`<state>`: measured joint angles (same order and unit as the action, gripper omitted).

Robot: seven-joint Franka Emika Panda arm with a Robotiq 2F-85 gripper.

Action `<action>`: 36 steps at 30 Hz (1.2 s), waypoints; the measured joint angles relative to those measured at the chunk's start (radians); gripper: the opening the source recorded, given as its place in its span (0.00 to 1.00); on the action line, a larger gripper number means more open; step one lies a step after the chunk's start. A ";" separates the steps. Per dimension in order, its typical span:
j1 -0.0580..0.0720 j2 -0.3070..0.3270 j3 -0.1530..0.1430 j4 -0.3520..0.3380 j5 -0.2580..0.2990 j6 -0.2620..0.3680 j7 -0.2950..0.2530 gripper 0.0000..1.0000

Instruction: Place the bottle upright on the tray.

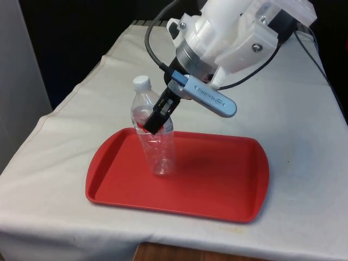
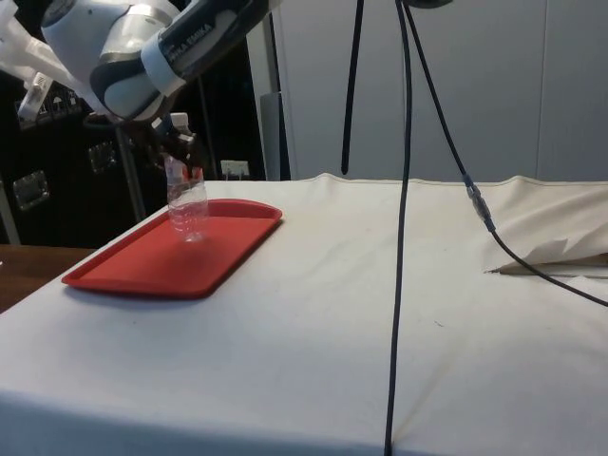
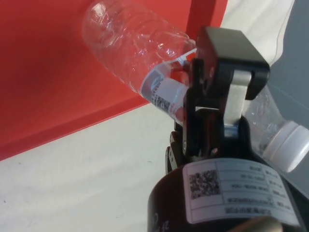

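A lab-like test room: cloth-draped table (image 2: 380,313), hanging black cables (image 2: 404,190), dark cabinets (image 2: 57,171) behind.

bottle (image 3: 145,53) label with unreadable print, other text partly legible

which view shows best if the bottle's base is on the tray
The front view: the bottle stands upright with its base on the red tray. The side view shows it small and distant. The wrist view shows its label in the end effector, not the contact.
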<state>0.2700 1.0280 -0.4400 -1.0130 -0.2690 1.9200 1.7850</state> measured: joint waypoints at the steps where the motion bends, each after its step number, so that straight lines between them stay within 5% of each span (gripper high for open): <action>1: 0.001 0.000 0.001 0.002 -0.006 -0.005 0.001 0.14; 36: 0.006 0.000 0.018 0.004 -0.032 -0.032 0.002 0.14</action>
<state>0.2760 1.0280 -0.4220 -1.0090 -0.3010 1.8880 1.7870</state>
